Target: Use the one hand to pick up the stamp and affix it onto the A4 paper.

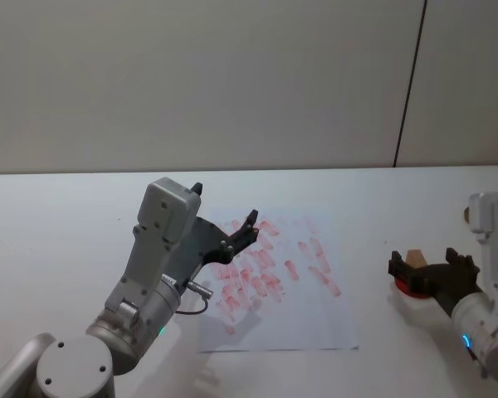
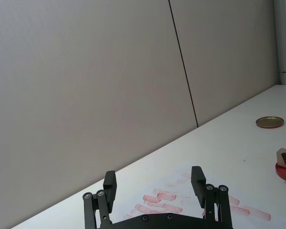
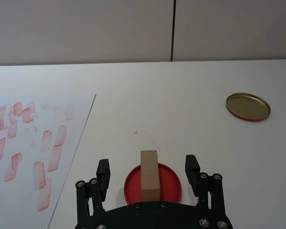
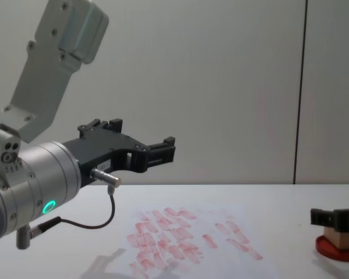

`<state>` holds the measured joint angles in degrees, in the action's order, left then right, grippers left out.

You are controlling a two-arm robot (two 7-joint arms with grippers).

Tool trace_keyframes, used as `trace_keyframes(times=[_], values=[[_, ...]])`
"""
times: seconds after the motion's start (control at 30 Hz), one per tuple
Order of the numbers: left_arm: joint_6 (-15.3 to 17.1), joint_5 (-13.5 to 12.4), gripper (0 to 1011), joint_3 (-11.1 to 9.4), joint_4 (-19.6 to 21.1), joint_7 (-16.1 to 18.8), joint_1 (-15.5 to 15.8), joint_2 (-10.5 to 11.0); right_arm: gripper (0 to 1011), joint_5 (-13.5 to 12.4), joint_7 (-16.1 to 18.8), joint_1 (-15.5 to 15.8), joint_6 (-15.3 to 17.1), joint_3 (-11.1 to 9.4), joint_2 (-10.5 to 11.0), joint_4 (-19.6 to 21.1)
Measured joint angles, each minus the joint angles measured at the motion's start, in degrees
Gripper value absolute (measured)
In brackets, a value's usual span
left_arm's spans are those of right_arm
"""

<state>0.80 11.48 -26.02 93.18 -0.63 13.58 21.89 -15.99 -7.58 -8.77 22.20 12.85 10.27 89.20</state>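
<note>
In the head view, the right claw, on the arm with the blue ring, sits low over the white tabletop at the right. Its fingers are spread to either side of the stamp. The tan block rests on the round red ink pad, well to the right of the A4 paper. The left claw, on the arm with the green ring, hangs raised above the left part of the sheet.

In the left wrist view, the left claw is wide open and holds nothing, with the sheet's red marks below it. A round gold lid lies far off on the tabletop.

In the right wrist view, the right claw is open. One finger stands on each side of the stamp, with a gap on both sides. The block has plain faces with no print. It stands on the ink pad, and the gold lid lies beyond. The paper carries many smeared red rectangles, and any lettering in them is too blurred to read.

In the chest view, the left claw is held high and open above the paper. At the right edge, the right claw is at the height of the stamp, which sits on the pad.
</note>
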Motion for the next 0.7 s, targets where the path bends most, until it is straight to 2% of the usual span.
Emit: trace_keyframes(times=[0.13, 0.33, 0.4, 0.5, 0.6, 0.7], values=[[0.00, 0.00, 993, 0.00, 0.00, 0.00, 0.00, 0.00, 914, 0.36, 0.26, -0.84, 0.36, -0.02, -0.39, -1.40], [0.00, 0.00, 993, 0.00, 0.00, 0.00, 0.00, 0.00, 731, 0.93, 0.58, -2.13, 1.10, -0.09, -0.95, -3.18], [0.00, 0.00, 993, 0.00, 0.00, 0.00, 0.00, 0.00, 706, 1.05, 0.62, -2.43, 1.32, -0.11, -1.09, -3.60], [0.00, 0.00, 993, 0.00, 0.00, 0.00, 0.00, 0.00, 566, 1.31, 0.64, -2.99, 1.80, -0.16, -1.38, -4.34], [0.00, 0.00, 993, 0.00, 0.00, 0.00, 0.00, 0.00, 506, 1.43, 0.60, -3.30, 2.23, -0.21, -1.56, -4.77], [0.00, 0.00, 993, 0.00, 0.00, 0.00, 0.00, 0.00, 389, 1.49, 0.38, -3.55, 2.71, -0.27, -1.75, -5.09]])
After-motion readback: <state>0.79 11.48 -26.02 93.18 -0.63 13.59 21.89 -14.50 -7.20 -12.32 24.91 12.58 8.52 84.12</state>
